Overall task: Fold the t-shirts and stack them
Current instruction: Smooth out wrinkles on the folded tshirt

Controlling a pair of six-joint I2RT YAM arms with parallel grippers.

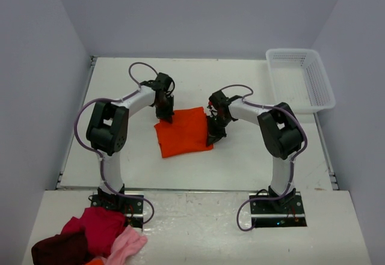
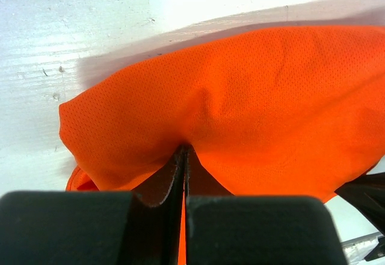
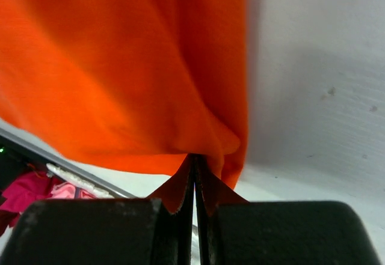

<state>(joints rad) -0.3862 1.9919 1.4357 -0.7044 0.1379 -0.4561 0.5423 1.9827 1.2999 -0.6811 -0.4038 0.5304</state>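
Observation:
A bright orange t-shirt lies partly folded in the middle of the table. My left gripper is shut on its far left edge; in the left wrist view the cloth bunches up at the closed fingertips. My right gripper is shut on the shirt's right edge; in the right wrist view the cloth lies on the table, its edge at the closed tips. No label shows.
A white mesh basket stands at the back right. A heap of red, maroon and pink clothes lies at the near left by the left arm's base, also glimpsed in the right wrist view.

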